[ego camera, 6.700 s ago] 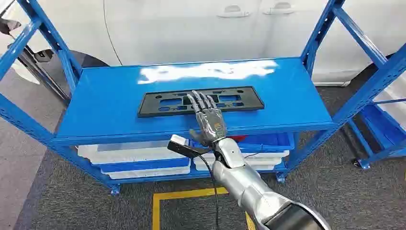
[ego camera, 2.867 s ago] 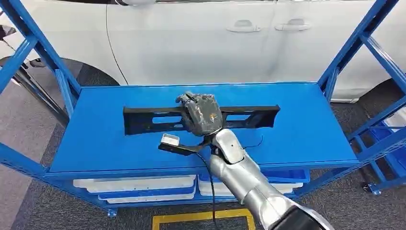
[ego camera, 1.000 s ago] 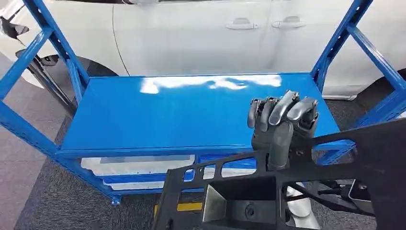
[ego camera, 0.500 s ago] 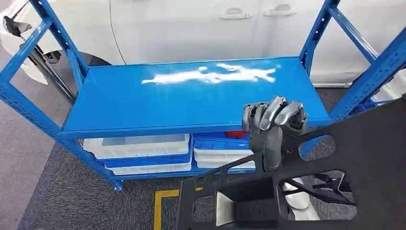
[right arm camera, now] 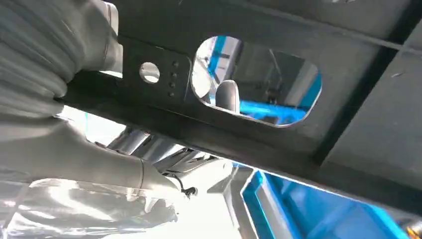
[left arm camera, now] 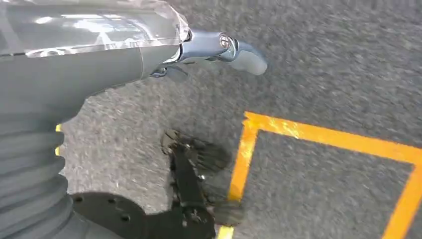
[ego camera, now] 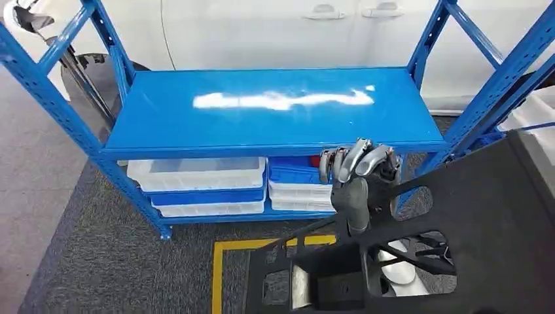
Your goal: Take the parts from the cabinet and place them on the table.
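Our right hand (ego camera: 357, 186) grips the black plastic panel (ego camera: 484, 255).
We hold it off the blue rack (ego camera: 275, 108); our left hand (left arm camera: 219, 47) hangs, grip unclear.

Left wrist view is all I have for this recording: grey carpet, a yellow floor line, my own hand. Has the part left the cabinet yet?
Observer: Yes. In the head view the right hand grips the black part, raised in front of the blue shelf, whose top is bare.
Operator: Is anything else stored on that cabinet?
Observer: White trays sit on the lower level, under the top shelf.
Operator: How is the hand placed on the part?
Observer: The right wrist view shows the part crossing close over the hand, with a rounded cut-out through which the blue frame shows.
Operator: And the left hand?
Observer: The left hand holds nothing, above the carpet.
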`<move>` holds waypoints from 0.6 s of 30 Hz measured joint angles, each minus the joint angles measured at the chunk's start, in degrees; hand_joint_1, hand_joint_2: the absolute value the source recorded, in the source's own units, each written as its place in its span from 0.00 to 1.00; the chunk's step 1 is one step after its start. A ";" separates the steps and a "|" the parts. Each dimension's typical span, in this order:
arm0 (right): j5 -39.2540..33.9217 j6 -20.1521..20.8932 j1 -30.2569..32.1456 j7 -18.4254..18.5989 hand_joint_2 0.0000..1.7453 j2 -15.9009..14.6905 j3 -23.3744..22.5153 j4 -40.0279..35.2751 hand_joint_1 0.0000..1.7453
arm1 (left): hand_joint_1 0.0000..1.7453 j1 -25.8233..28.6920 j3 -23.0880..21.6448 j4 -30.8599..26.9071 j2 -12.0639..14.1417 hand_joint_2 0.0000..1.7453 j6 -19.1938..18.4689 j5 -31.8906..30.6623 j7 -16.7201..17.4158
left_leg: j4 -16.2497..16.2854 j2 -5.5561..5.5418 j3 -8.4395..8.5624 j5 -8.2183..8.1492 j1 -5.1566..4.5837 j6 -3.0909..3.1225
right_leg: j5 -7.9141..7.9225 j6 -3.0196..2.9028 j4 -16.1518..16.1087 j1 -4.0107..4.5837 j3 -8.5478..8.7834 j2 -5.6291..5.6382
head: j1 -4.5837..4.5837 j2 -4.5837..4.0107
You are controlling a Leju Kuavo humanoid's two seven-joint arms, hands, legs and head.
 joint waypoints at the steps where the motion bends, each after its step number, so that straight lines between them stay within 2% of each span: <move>1: 0.02 0.02 0.00 -0.02 1.00 -0.15 0.02 0.07 1.00 | 0.00 0.05 0.00 0.00 -0.02 1.00 0.07 -0.04 0.00 | 0.05 0.02 -0.83 0.76 -0.06 0.04 | -3.07 0.21 4.50 -0.07 -0.97 0.00 | -0.07 0.00; 2: 0.07 -0.02 0.00 -0.04 1.00 -0.31 0.02 0.18 1.00 | 0.00 0.09 0.00 0.00 -0.09 1.00 0.07 -0.11 0.02 | 0.18 0.07 -1.93 1.56 -0.09 0.00 | -4.82 0.38 9.21 -0.11 -1.78 0.00 | -0.02 0.00; 3: 0.09 -0.15 0.00 -0.04 1.00 -0.50 0.02 0.28 1.00 | 0.00 0.10 0.00 0.00 -0.11 1.00 0.07 -0.33 0.02 | 0.35 0.07 -2.89 2.16 -0.09 -0.09 | -4.55 0.42 11.74 -0.15 -1.81 0.01 | -0.04 0.00; 4: 0.22 -0.37 -0.06 -0.04 1.00 -0.68 0.02 0.35 1.00 | 0.00 0.10 0.00 0.00 -0.15 1.00 0.07 -0.44 0.02 | 0.59 0.08 -4.00 2.77 -0.09 -0.20 | -2.73 0.41 11.92 -0.20 -0.73 0.00 | -0.02 0.00; 5: 0.39 -0.74 -0.21 -0.02 1.00 -0.83 0.04 0.37 1.00 | 0.00 0.09 0.00 0.00 -0.17 1.00 0.07 -0.50 0.00 | 0.89 0.08 -5.02 3.36 -0.09 -0.32 | -0.37 0.30 9.46 -0.24 1.89 0.00 | -0.02 0.00; 6: 0.53 -1.25 -0.52 0.07 1.00 -0.87 0.07 0.37 1.00 | 0.00 0.08 0.00 0.00 -0.20 1.00 0.02 -0.57 -0.02 | 1.12 0.07 -5.86 3.87 -0.09 -0.46 | 1.17 0.08 5.26 -0.23 5.20 0.00 | -0.04 0.00; 7: 0.57 -1.51 -0.99 0.22 1.00 -0.90 0.13 0.35 1.00 | 0.00 0.05 0.00 0.00 -0.22 1.00 -0.04 -0.68 -0.04 | 1.39 0.04 -6.50 4.40 -0.09 -0.72 | 1.10 -0.25 -0.30 -0.19 9.49 0.02 | -0.02 0.00; 8: 0.59 -1.57 -1.14 0.28 1.00 -0.90 0.15 0.33 1.00 | 0.00 0.02 0.00 0.00 -0.22 1.00 -0.09 -0.68 -0.07 | 1.52 0.04 -6.57 4.53 -0.09 -0.77 | 0.60 -0.39 -1.98 -0.17 10.80 0.03 | -0.04 0.00; 12: 0.59 -1.57 -1.14 0.28 1.00 -0.90 0.15 0.33 1.00 | 0.00 0.02 0.00 0.00 -0.22 1.00 -0.09 -0.68 -0.07 | 1.52 0.04 -6.57 4.53 -0.09 -0.77 | 0.60 -0.39 -1.98 -0.17 10.80 0.03 | -0.04 0.00; 14: 0.59 -1.60 -1.25 0.35 1.00 -0.90 0.15 0.28 1.00 | 0.00 0.03 0.00 0.00 -0.22 1.00 -0.13 -0.70 -0.09 | 1.54 0.04 -6.69 4.61 -0.12 -0.85 | -0.09 -0.50 -3.30 -0.15 11.77 0.04 | -0.07 0.02; 15: 0.61 -1.68 -1.41 0.44 1.00 -0.90 0.17 0.20 1.00 | 0.00 0.05 0.00 0.00 -0.22 1.00 -0.15 -0.72 -0.09 | 1.58 -0.03 -6.87 4.72 -0.25 -0.98 | -0.97 -0.60 -4.95 -0.01 12.91 0.04 | -0.07 0.02; 16: 0.81 -1.99 -1.75 0.66 1.00 -0.90 0.22 -0.07 1.00 | 0.00 0.04 0.00 0.00 -0.22 1.00 -0.33 -1.01 -0.22 | 1.70 -0.07 -7.08 5.12 -0.36 -1.27 | -2.26 -0.86 -8.53 0.22 14.58 0.06 | -0.13 0.00; 17: 0.85 -2.17 -1.78 0.68 1.00 -0.92 0.24 -0.20 1.00 | 0.00 0.06 0.00 0.00 -0.22 1.00 -0.44 -1.05 -0.24 | 1.48 -0.06 -6.99 5.32 -0.36 -1.47 | -2.10 -1.00 -8.00 0.28 14.39 0.01 | -0.24 0.00; 18: 1.36 -2.60 -2.22 1.47 1.00 -0.98 0.50 -0.83 1.00 | 0.00 0.06 0.00 0.00 -0.20 1.00 -0.61 -1.36 -0.53 | 0.91 -0.03 -7.05 6.42 -0.12 -2.41 | -1.32 -2.04 -8.23 0.54 13.59 0.05 | 0.22 0.00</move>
